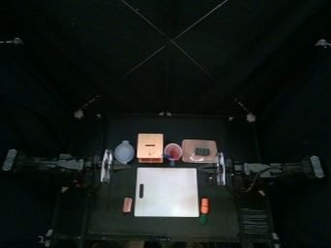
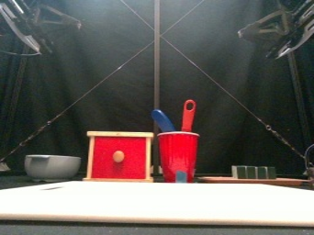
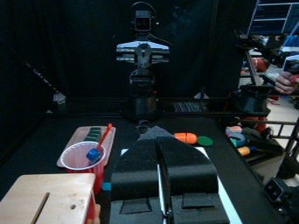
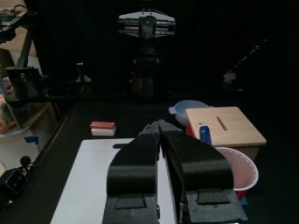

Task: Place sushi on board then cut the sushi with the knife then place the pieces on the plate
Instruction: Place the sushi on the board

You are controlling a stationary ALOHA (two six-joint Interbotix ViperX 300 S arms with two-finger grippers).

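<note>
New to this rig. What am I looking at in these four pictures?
Two robot arms sit at a small black table, one at each side, holding nothing. One picture looks down from above, one looks level from the table's front edge, and two come from wrist cameras. In those, the left gripper and right gripper show as dark shut jaws. On the table are a white cutting board, bowl, wooden box, red cup with a blue knife and a red knife, and a pink tray carrying the sushi roll. Small toy foods lie beside the board.

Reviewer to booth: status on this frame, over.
Left gripper and right gripper shut, empty, at the table's sides. Sushi roll on pink tray, not yet on white board. Blue knife, red knife in red cup. Nothing blocking.
</note>
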